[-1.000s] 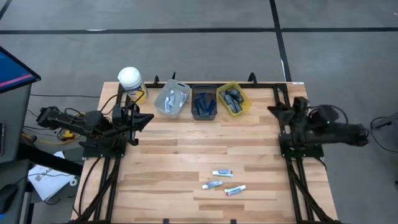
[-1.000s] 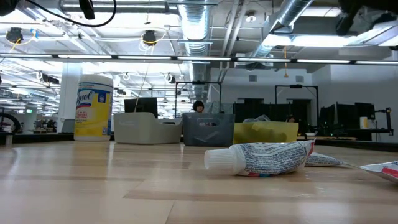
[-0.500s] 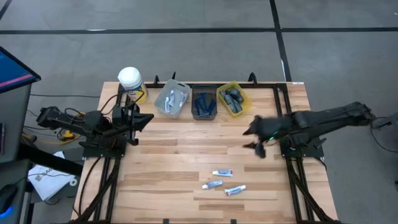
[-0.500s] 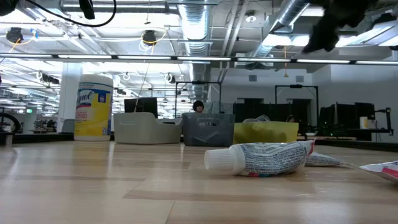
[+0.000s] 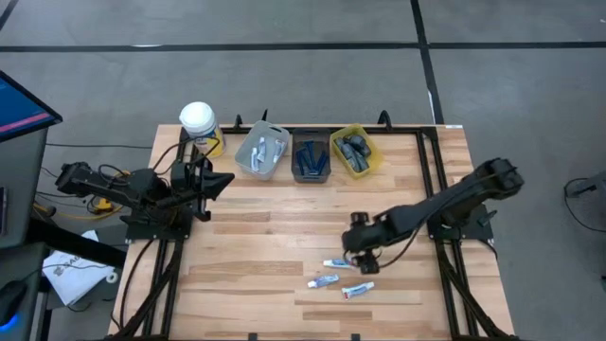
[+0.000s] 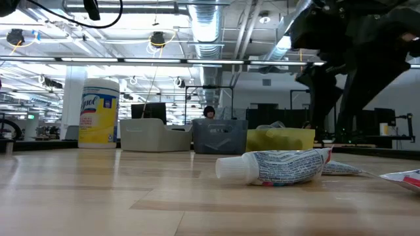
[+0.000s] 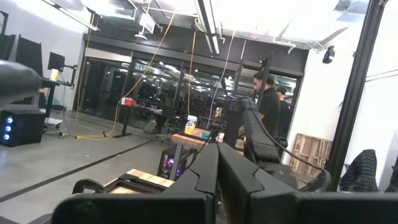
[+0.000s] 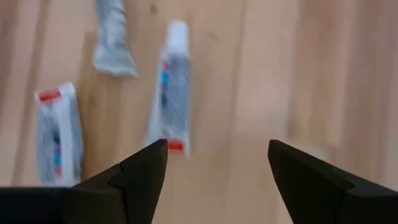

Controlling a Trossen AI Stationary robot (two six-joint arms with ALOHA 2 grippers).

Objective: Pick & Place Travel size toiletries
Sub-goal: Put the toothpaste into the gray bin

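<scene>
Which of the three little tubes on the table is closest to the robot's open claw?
The tube nearest the bins. The right end effector hangs open just beside it, while the other two tubes lie farther toward the table's front edge.

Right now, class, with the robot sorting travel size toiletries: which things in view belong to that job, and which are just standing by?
Belong to the job:
- three small white tubes loose on the table
- grey bin, dark bin, yellow bin holding sorted items
- right gripper, open above the tubes

Standing by:
- white-lidded yellow jar
- left gripper, shut, parked at the table's left edge
</scene>
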